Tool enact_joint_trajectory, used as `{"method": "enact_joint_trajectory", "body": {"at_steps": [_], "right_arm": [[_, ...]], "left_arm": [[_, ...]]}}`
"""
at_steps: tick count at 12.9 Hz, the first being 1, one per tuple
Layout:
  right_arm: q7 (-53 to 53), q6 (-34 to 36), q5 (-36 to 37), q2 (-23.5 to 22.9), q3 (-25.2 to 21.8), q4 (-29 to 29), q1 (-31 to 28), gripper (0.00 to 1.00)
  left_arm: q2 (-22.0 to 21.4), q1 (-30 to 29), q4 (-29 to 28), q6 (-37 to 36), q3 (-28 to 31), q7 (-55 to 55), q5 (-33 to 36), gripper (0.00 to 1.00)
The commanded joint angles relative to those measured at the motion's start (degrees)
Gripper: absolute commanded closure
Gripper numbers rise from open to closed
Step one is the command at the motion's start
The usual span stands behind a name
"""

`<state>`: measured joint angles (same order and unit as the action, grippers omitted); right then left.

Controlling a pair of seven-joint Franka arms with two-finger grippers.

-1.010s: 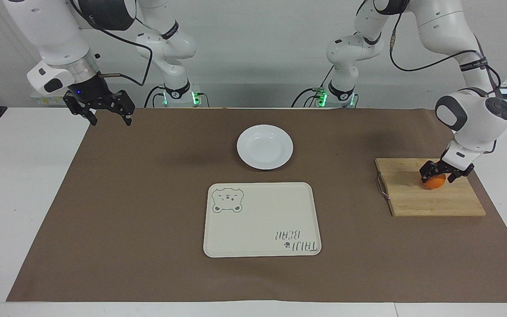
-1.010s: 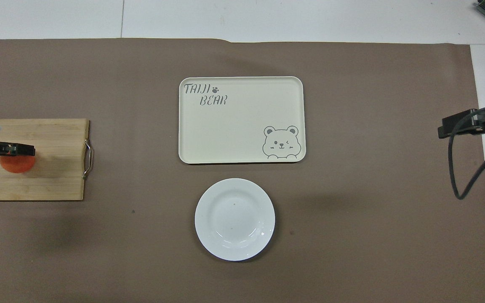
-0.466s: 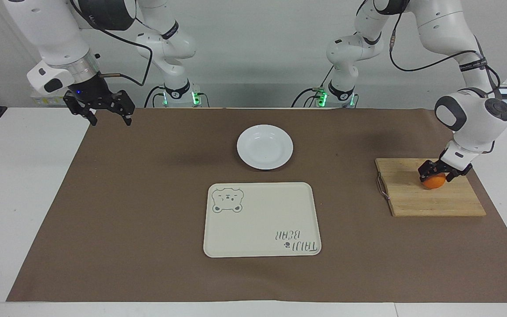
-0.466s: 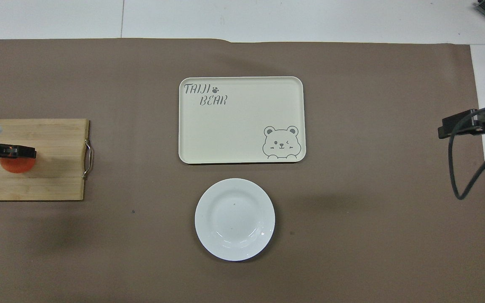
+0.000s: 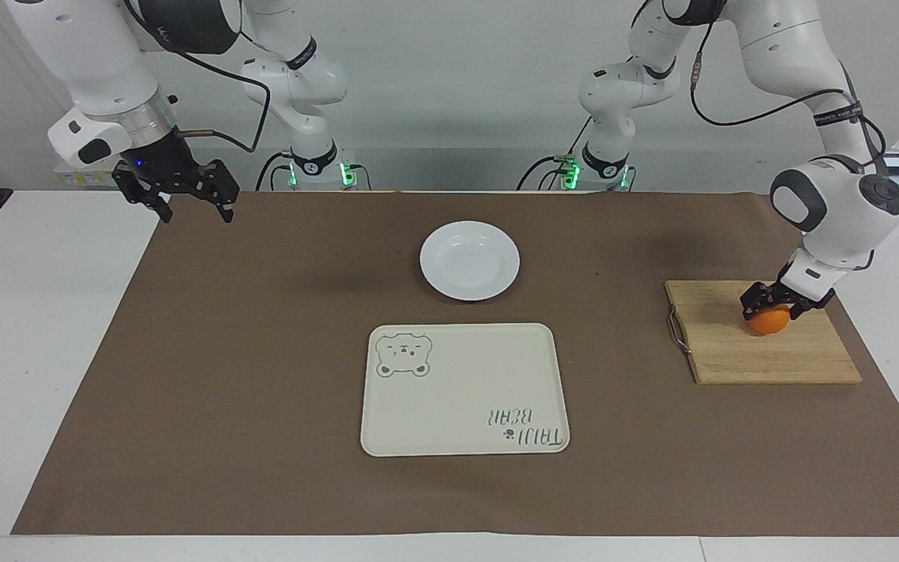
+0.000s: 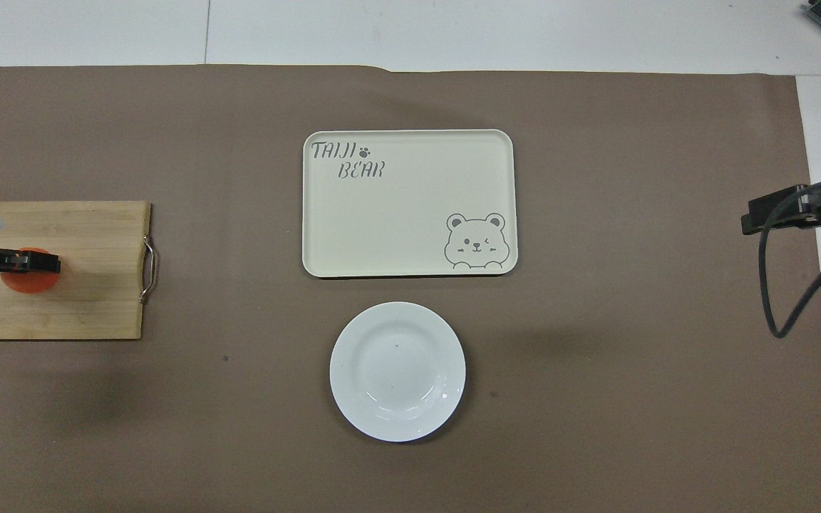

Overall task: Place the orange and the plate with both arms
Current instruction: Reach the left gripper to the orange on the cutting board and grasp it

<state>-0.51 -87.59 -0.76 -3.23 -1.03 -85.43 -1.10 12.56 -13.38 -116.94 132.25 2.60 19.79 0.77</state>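
The orange (image 5: 768,322) sits on a wooden cutting board (image 5: 730,351) toward the left arm's end of the table. My left gripper (image 5: 772,310) is down on it, open, with one finger on each side of the orange's upper half. In the overhead view a black finger (image 6: 33,263) crosses the orange (image 6: 26,280). The white plate (image 5: 470,260) lies bare mid-table, nearer to the robots than the tray. My right gripper (image 5: 193,209) hangs open and holds nothing, raised over the mat's edge at the right arm's end.
A cream bear tray (image 5: 465,389) with nothing on it lies just beside the plate, farther from the robots. The cutting board has a metal handle (image 5: 677,332) on its tray-facing end. A brown mat (image 5: 262,390) covers the table.
My left gripper has shifted slightly toward the robots and settled around the orange. The orange stays on the board. The right arm has not moved.
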Motion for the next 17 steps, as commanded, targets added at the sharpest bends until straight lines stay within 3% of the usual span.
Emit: {"method": "enact_joint_trajectory", "body": {"at_steps": [1,4,5,6,7,10,17], "right_arm": [[0.9,0.1,-0.2,-0.4,0.6,0.7,-0.5,0.00],[0.9,0.2,-0.1,-0.4,0.5,0.8,-0.5,0.00],[0.9,0.2,-0.1,-0.4,0.5,0.7,-0.5,0.00],[0.9,0.2,-0.2,-0.4,0.5,0.7,-0.5,0.00],[0.9,0.2,-0.1,-0.4,0.5,0.7,-0.5,0.00],[0.9,0.1,-0.2,-0.4,0.5,0.7,-0.5,0.00],[0.9,0.1,-0.1,-0.4,0.5,0.7,-0.5,0.00]], "left_arm": [[-1.9,-0.8,-2.0,-0.3,-0.4,-0.2,-0.1,0.00],[-1.9,-0.8,-2.0,-0.2,-0.4,-0.5,-0.1,0.02],[-1.9,-0.8,-2.0,-0.2,-0.4,-0.5,0.0,0.41],[-1.9,-0.7,-1.9,-0.2,-0.4,-0.5,0.0,0.62],[-1.9,-0.6,-1.9,-0.2,-0.4,-0.5,0.1,0.75],[-1.8,-0.4,-1.8,-0.2,-0.4,-0.5,0.2,0.99],[-2.5,0.5,1.1,-4.2,-0.7,-0.8,0.2,1.00]]}}
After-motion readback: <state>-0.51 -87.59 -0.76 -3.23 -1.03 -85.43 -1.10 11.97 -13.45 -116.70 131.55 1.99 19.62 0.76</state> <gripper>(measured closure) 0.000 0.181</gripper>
